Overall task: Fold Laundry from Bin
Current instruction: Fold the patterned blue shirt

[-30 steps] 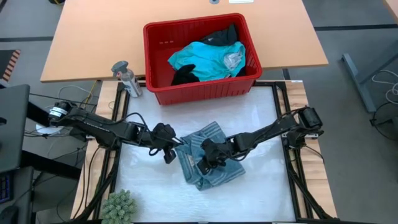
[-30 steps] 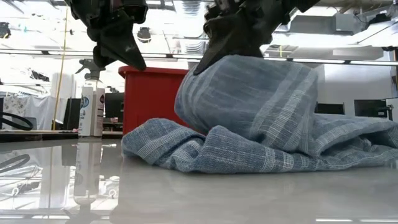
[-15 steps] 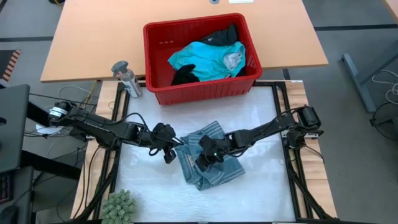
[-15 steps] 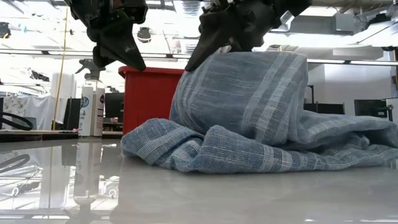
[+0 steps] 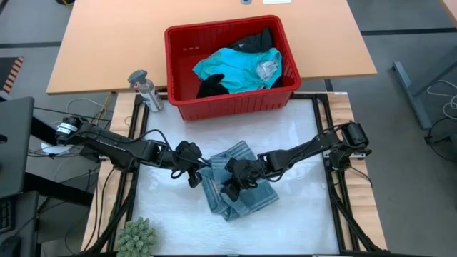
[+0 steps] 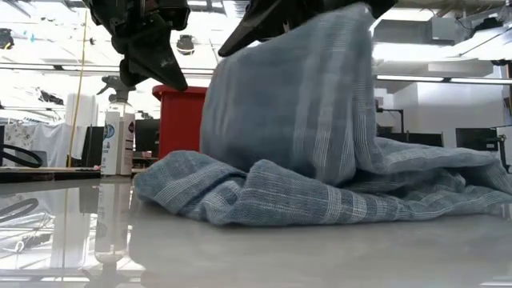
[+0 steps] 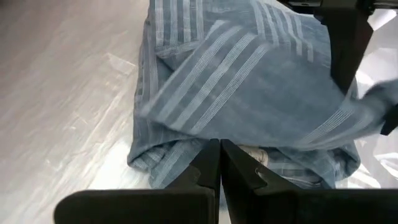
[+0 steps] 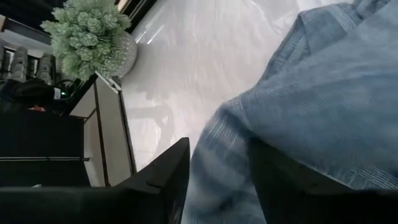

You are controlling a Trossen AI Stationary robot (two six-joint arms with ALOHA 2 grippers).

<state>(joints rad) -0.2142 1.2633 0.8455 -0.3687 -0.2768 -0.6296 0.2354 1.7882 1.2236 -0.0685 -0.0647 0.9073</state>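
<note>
Two hands are seen over the white worktop (image 5: 300, 143). The right hand (image 5: 234, 182) is pinched on an edge of the blue-grey striped garment (image 5: 239, 189), and a broad flap of the cloth is held raised above the rest, which lies bunched on the worktop; in the low view the lifted flap hangs from the dark fingers (image 6: 264, 20) at the top. In the right wrist view the cloth is seen gripped between that hand's two fingers. The left hand (image 5: 193, 171) is held just beside the garment's left edge, its fingers pressed together with nothing between them. Behind the garment the red bin (image 5: 178, 71) is placed, with a turquoise garment (image 5: 232, 68) and black garments (image 5: 212, 87) inside. A grey spray bottle (image 5: 145, 89) is set left of the bin, and a small green plant (image 5: 136, 239) is found at the worktop's near left corner.
</note>
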